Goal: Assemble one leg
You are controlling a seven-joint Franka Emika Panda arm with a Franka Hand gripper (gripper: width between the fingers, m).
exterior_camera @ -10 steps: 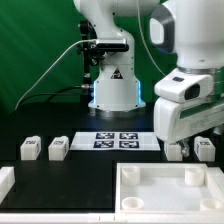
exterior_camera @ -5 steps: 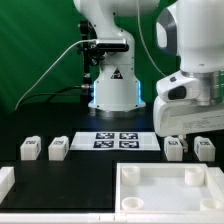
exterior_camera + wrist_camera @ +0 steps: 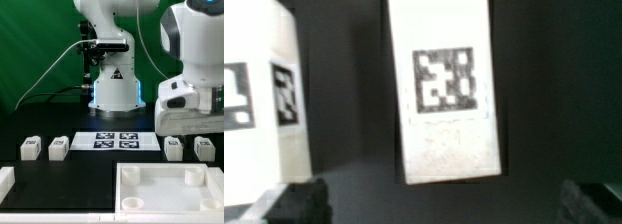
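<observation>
The large white tray [image 3: 150,171] is lying at the front, the marker board [image 3: 117,140] behind it. My gripper [image 3: 445,205] is hovering on the exterior view's right, fingers spread apart and gripping nothing. The leg [image 3: 446,90] is lying on the table just in front of it.

backdrop: green curtain [image 3: 35,50] | table [image 3: 70,185]: black, matte | light: even, indoor

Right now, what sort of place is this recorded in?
Probably a robotics lab bench: a green backdrop, a black table, the marker board and tagged white legs.
</observation>
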